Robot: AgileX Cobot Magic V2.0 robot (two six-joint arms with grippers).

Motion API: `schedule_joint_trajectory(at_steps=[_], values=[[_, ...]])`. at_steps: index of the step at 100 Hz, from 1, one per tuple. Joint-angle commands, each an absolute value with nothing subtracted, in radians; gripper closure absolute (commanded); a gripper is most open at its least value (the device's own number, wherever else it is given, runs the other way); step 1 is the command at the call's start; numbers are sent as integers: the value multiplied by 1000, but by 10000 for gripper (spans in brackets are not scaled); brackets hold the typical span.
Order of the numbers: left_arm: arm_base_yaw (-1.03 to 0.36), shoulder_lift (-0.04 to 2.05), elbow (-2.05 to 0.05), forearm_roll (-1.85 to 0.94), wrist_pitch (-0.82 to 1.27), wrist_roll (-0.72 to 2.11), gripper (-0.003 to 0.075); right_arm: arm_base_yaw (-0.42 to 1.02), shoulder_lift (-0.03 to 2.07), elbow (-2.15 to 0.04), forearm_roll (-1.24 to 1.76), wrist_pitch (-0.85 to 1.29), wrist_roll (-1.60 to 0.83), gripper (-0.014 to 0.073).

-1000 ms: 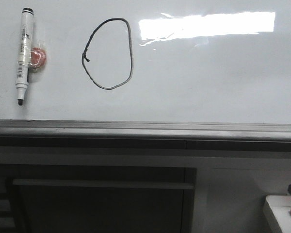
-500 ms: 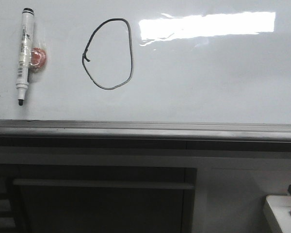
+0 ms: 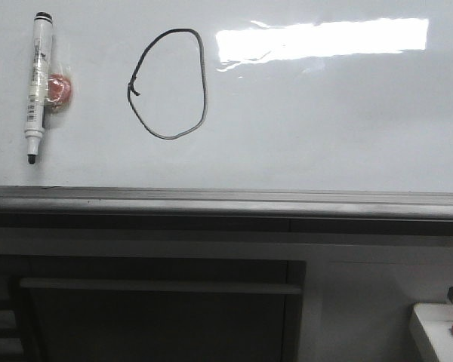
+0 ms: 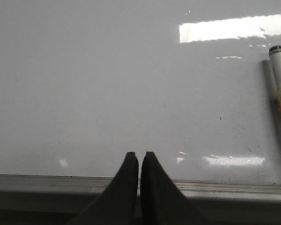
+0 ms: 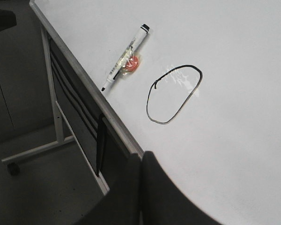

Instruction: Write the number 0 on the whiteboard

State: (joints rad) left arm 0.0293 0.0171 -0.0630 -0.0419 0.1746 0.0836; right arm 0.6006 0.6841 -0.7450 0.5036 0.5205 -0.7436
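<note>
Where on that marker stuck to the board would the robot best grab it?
Probably the bare upper barrel of the marker, between its cap end and the red magnet, fingers closing across its width. It lies flat against the whiteboard, tip down, so come straight at the board face.

The whiteboard [image 3: 325, 128] is smooth and glossy, mirroring a bright bar of light. The ledge [image 3: 226, 200] under it looks like brushed grey metal with a dull sheen. The marker [image 3: 38, 83] has a smooth white plastic barrel with a black plastic end. The number 0 [image 3: 168, 83] is thin, matt black ink. The left gripper [image 4: 139, 161] and right gripper [image 5: 140, 164] fingers look matt black, like rubber or plastic.
</note>
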Motion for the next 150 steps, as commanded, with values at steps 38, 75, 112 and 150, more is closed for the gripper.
schedule_joint_trajectory(at_steps=[38,75,112,150], values=[[19,-32,12,77,211,-84,741,594,679,-767,522,462,-742,660],[13,-32,12,61,269,-84,741,594,679,-767,522,464,-742,660],[13,-32,12,61,269,-84,741,594,679,-767,522,464,-742,660],[13,-32,12,61,269,-84,741,594,679,-767,522,464,-742,660]])
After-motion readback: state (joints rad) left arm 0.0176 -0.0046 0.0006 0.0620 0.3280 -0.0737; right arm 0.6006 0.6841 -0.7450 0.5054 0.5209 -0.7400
